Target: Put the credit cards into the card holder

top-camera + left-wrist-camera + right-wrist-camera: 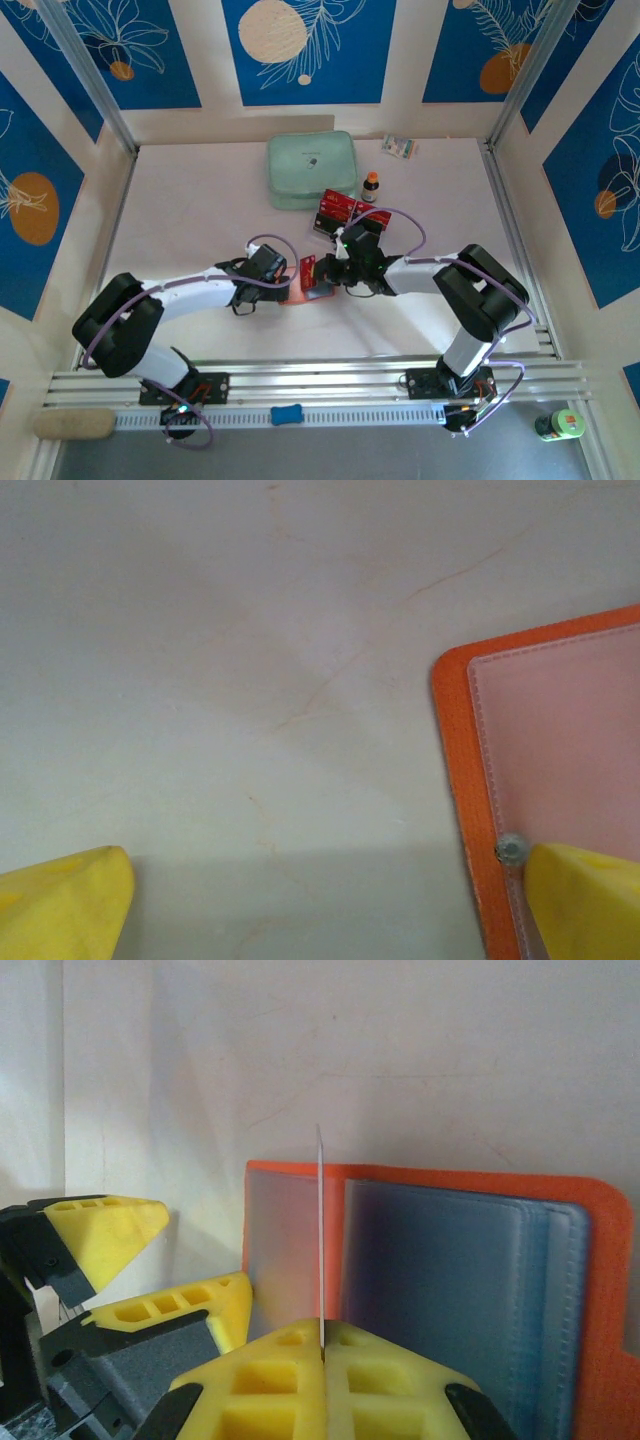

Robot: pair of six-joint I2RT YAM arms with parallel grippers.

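Note:
The orange card holder [610, 1290] lies open on the table, showing grey-blue pockets [450, 1280] and a clear flap. My right gripper [322, 1338] is shut on one credit card [320, 1230], seen edge-on and upright over the fold of the holder. My left gripper [320, 905] is open at the holder's left edge [455, 740]; one yellow finger [585, 900] rests on the clear flap beside the snap [511, 849], the other [60, 900] is over bare table. From above, both grippers [292, 280] [325, 275] meet at the holder [300, 297]. More red and black credit cards [337, 210] lie in a pile behind.
A mint-green zipped pouch [312, 168] lies at the back centre, touching the card pile. A small brown bottle [371, 186] stands right of it, and a small packet [400, 147] lies near the back wall. Aluminium rails [320, 380] run along the near edge.

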